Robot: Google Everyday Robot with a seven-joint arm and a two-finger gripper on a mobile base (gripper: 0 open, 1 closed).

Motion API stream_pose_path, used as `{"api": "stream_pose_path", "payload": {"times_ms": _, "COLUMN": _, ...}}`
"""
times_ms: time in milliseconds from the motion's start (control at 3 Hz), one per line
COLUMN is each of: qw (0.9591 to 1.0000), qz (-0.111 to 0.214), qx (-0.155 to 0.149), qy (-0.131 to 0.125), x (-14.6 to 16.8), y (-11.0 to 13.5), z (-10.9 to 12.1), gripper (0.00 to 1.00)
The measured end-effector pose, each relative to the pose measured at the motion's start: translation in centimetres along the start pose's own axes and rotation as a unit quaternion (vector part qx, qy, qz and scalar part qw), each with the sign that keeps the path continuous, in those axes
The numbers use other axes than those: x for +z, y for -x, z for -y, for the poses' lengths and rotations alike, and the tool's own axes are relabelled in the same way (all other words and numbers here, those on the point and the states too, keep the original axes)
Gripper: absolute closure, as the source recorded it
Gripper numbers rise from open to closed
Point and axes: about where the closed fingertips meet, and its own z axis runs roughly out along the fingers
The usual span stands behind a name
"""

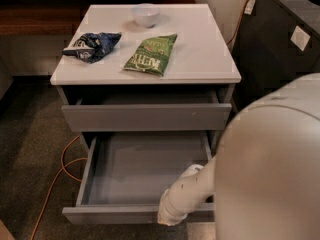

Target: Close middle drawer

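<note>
1. Gripper first: mine sits low down, right at the front panel of the middle drawer, a bit right of the panel's middle. It looks like it touches the panel, but I cannot be sure.
2. I cannot tell if my gripper is spread or pressed together. It shows only as a pale round lump.
3. The middle drawer is pulled far out of the cabinet. It lies under the top drawer, which sticks out just a little.
4. The drawer's wide side runs left to right. Its tray goes back from my gripper into the cabinet, so I think the push must go straight back, away from me.
5. I have only one arm, and it fills the right corner of the view. It hides the drawer's right front corner and part of its right wall.
6. Anything below the middle drawer is hidden by the drawer itself.
</note>
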Motion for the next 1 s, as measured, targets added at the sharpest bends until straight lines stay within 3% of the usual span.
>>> {"api": "stream_pose_path", "payload": {"times_ms": 333, "qw": 0.9991, "qz": -0.006, "qx": 0.041, "qy": -0.010, "x": 0.5, "y": -0.8, "z": 0.9, "gripper": 1.00}}
{"api": "stream_pose_path", "payload": {"times_ms": 1000, "qw": 0.9960, "qz": 0.007, "qx": 0.077, "qy": -0.044, "x": 1.4, "y": -2.6, "z": 3.7, "gripper": 1.00}}
